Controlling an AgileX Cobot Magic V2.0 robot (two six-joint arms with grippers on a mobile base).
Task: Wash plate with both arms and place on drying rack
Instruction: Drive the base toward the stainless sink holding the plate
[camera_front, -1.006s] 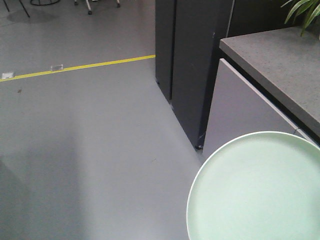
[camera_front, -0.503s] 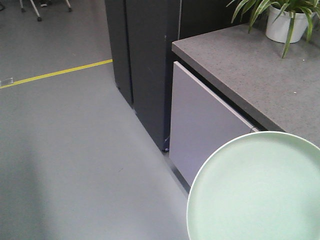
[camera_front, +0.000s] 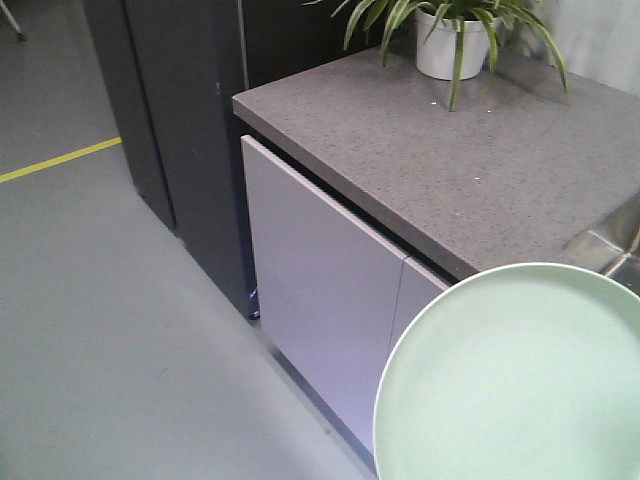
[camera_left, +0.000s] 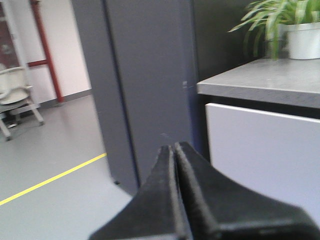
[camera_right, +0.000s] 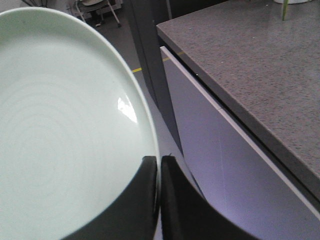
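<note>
Plate rim is clamped at 5 o'clock by right gripper, leaving its face free for washing; left gripper appears closed, empty.

Grey floor lies open on my left. Ahead, the stone counter and its pale doors bar the way, a tall dark cabinet beside them. A potted plant crowds the counter's back. The plate I hold fills the low right.

soft even light, glare on the plate, left wrist view blurred
</note>
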